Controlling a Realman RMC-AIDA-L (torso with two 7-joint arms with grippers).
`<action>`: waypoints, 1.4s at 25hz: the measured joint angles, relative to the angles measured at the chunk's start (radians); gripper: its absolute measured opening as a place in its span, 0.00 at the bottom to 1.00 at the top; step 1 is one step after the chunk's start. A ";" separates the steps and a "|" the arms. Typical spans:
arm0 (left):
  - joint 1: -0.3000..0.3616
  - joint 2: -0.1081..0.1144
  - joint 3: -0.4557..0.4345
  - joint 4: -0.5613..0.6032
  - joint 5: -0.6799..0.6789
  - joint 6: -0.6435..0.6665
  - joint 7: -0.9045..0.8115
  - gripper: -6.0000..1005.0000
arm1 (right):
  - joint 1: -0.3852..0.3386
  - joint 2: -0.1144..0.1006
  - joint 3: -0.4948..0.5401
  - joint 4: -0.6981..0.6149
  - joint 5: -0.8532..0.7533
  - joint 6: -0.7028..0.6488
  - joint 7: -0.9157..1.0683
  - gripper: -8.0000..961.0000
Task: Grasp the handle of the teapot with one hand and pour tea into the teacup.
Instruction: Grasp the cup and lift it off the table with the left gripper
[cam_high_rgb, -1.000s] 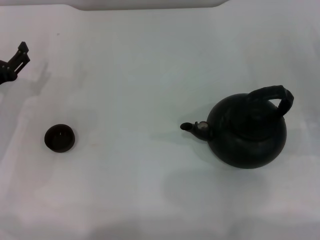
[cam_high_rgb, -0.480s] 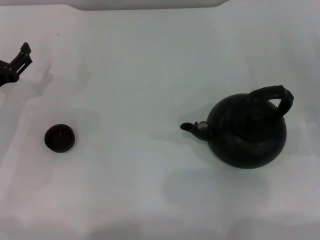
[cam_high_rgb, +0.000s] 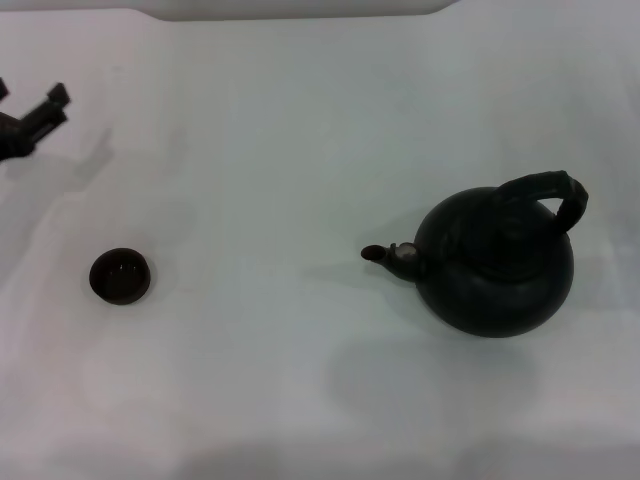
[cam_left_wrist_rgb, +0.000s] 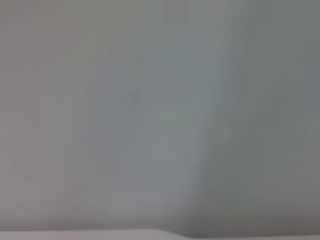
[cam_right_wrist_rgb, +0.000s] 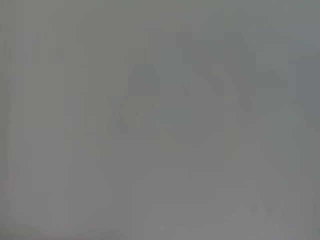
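Note:
The round matte black teapot stands upright at the right of the white table in the head view. Its spout with a dark tip points left, toward the teacup. Its thick black arched handle rises at its far right side. The small dark teacup stands at the left, far from the pot. My left gripper is at the far left edge, beyond the cup and apart from it, holding nothing. My right gripper is out of view. Both wrist views show only blank surface.
The table's far edge runs along the top of the head view. A wide bare stretch of table lies between cup and teapot.
My left gripper has shifted slightly to the right at the left edge. The teapot and the teacup have not moved.

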 joint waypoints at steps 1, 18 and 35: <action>0.027 -0.002 0.029 0.083 0.039 0.033 -0.081 0.88 | 0.001 0.000 -0.001 0.000 0.000 0.001 0.000 0.91; 0.003 0.041 0.102 0.771 1.098 -0.244 -1.544 0.88 | -0.003 0.000 0.001 0.002 0.000 0.032 0.000 0.91; -0.130 0.002 0.186 0.788 1.403 -0.505 -1.560 0.88 | -0.011 0.000 -0.004 0.003 -0.005 0.045 -0.002 0.91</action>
